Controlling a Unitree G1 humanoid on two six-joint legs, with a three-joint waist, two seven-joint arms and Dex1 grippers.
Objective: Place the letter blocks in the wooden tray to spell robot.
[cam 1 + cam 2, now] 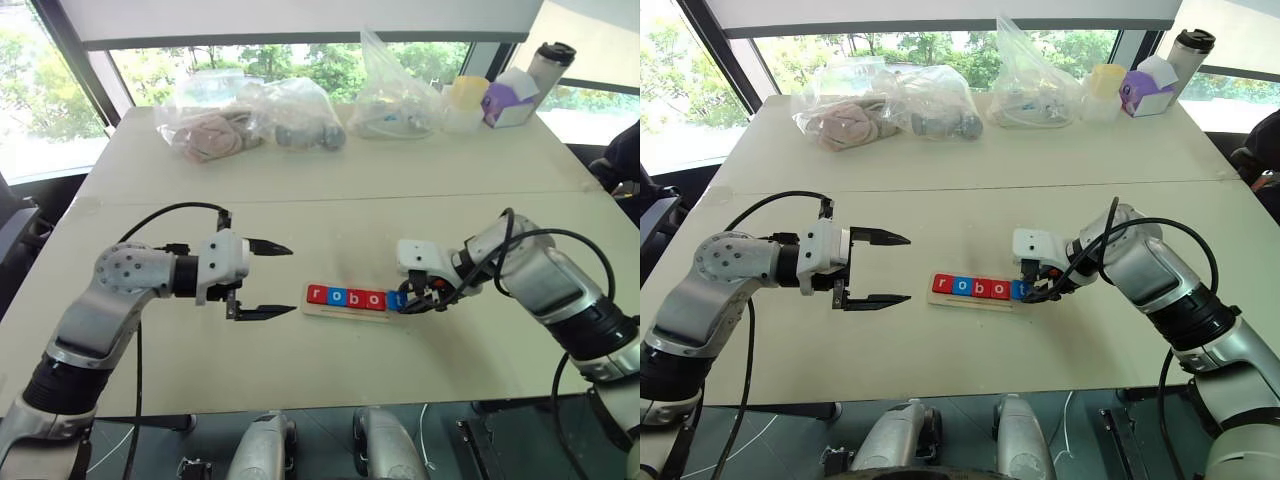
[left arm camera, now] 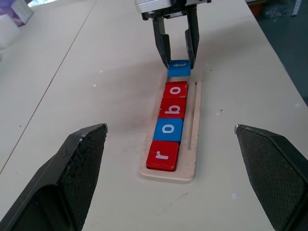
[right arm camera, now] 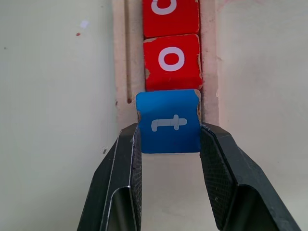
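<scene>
The right gripper (image 3: 168, 139) is clamping the blue t block (image 3: 168, 121) at the tray's (image 2: 193, 139) three o'clock end, beside the four seated blocks (image 1: 346, 297). The left gripper (image 1: 268, 280) is hanging spread wide at nine o'clock.

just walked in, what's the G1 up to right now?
It's spelling "robot" in the wooden tray. Blocks r, o, b and o already sit in a row. The right gripper is shut on the blue t block at the tray's end. The left gripper hangs open beside the tray.
</scene>
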